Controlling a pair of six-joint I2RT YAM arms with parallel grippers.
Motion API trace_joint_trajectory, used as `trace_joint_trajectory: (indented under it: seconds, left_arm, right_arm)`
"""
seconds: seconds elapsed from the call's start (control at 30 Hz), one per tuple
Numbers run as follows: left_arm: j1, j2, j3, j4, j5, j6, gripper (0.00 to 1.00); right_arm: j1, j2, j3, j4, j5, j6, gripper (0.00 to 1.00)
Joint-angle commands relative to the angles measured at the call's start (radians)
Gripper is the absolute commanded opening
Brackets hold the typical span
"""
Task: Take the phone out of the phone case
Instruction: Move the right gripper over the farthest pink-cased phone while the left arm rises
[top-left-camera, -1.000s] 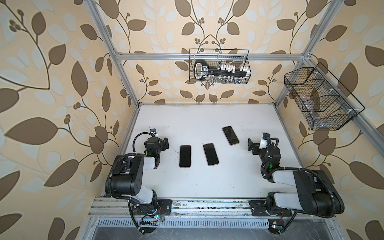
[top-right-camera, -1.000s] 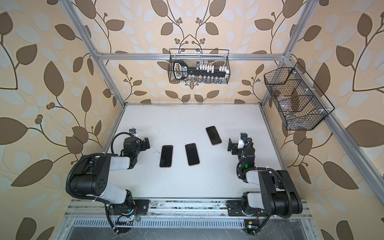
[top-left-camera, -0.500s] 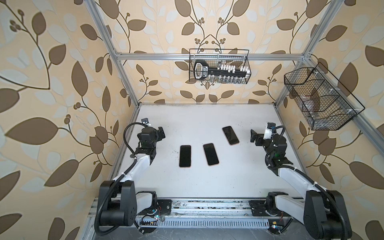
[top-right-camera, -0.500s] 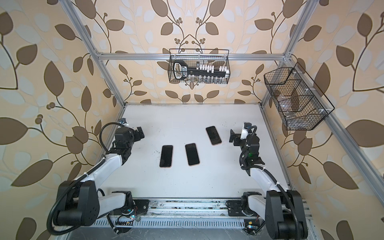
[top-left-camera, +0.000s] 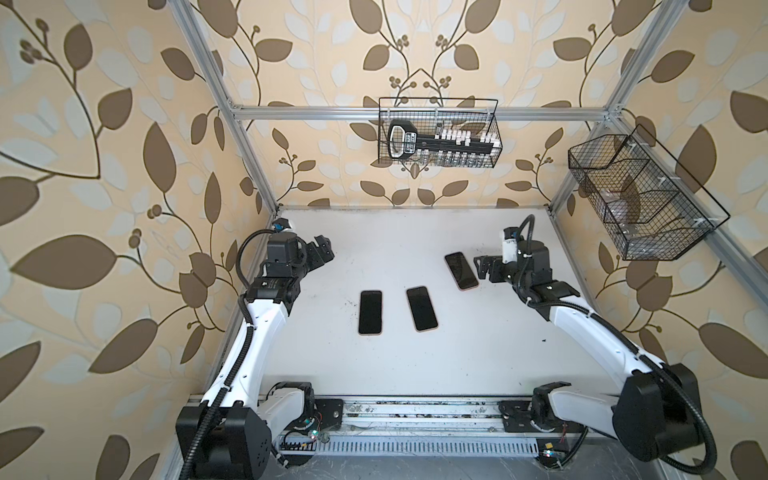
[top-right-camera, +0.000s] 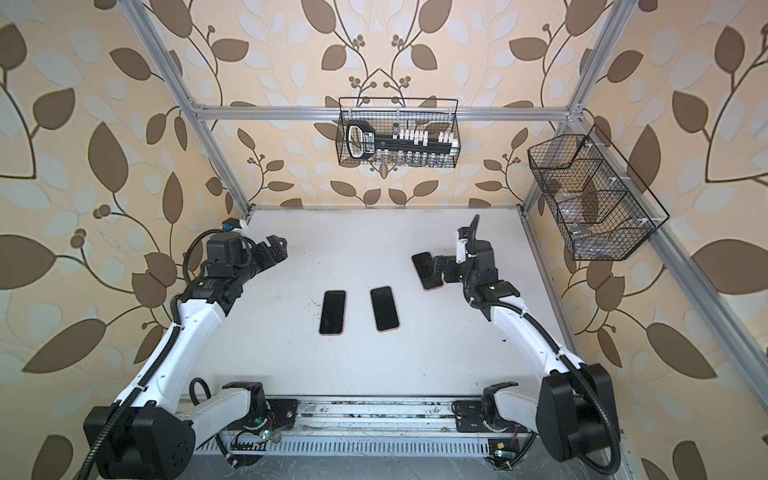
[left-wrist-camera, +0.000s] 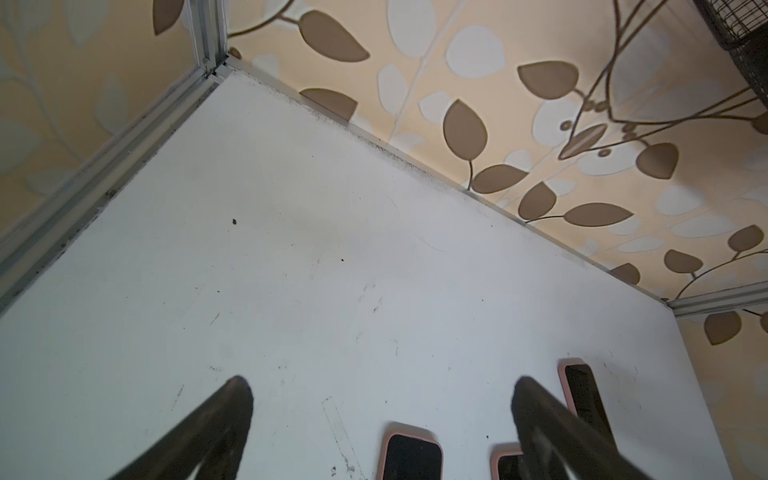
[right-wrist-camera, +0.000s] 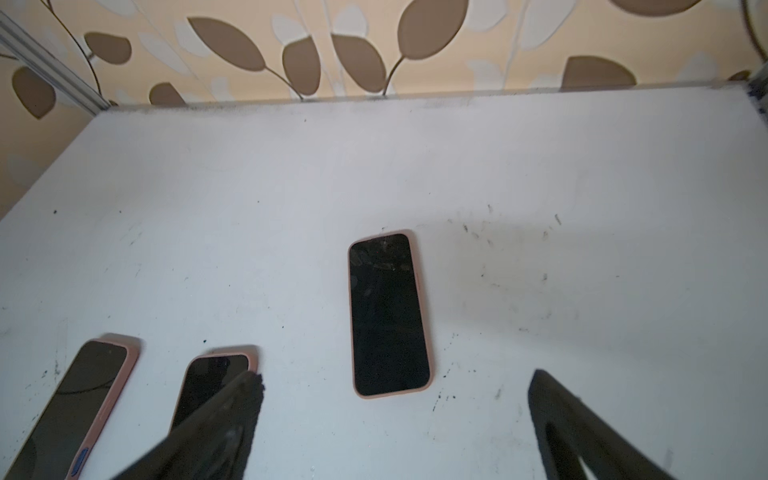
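Three dark-screened phones in pink phone cases lie face up on the white table: a left one (top-left-camera: 370, 312) (top-right-camera: 332, 312), a middle one (top-left-camera: 422, 308) (top-right-camera: 384, 308), and a right one (top-left-camera: 461, 270) (top-right-camera: 426, 270) set farther back. My right gripper (top-left-camera: 484, 268) (right-wrist-camera: 395, 380) hangs open just right of the right phone (right-wrist-camera: 388, 316), touching nothing. My left gripper (top-left-camera: 323, 249) (left-wrist-camera: 380, 386) is open and empty above the table's left side, well apart from the left phone (left-wrist-camera: 411, 453).
A wire basket (top-left-camera: 438, 133) holding a black tool hangs on the back wall, and another wire basket (top-left-camera: 640, 199) hangs on the right wall. Aluminium frame posts (top-left-camera: 245, 141) stand at the table's corners. The arm bases sit on the front rail (top-left-camera: 415, 415).
Both arms have unfolded from low near the front and reached toward the back of the table. The right gripper has come up beside the right phone. The phones have not moved.
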Motion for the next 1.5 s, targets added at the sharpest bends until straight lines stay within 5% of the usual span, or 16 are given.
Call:
trace_joint_trajectory:
  seconds: [0.0, 0.63, 1.47]
  left_arm:
    - [-0.017, -0.026, 0.028, -0.091, 0.049, -0.079, 0.99]
    - [-0.022, -0.067, -0.030, -0.096, 0.124, -0.147, 0.99]
    - [-0.022, -0.030, -0.044, -0.082, 0.108, -0.186, 0.99]
  right_arm:
    - [0.048, 0.105, 0.088, -0.124, 0.041, 0.027, 0.99]
    - [0.108, 0.537, 0.393, -0.296, 0.115, 0.004, 0.96]
    - [0.073, 0.707, 0.513, -0.344, 0.099, -0.041, 0.92]
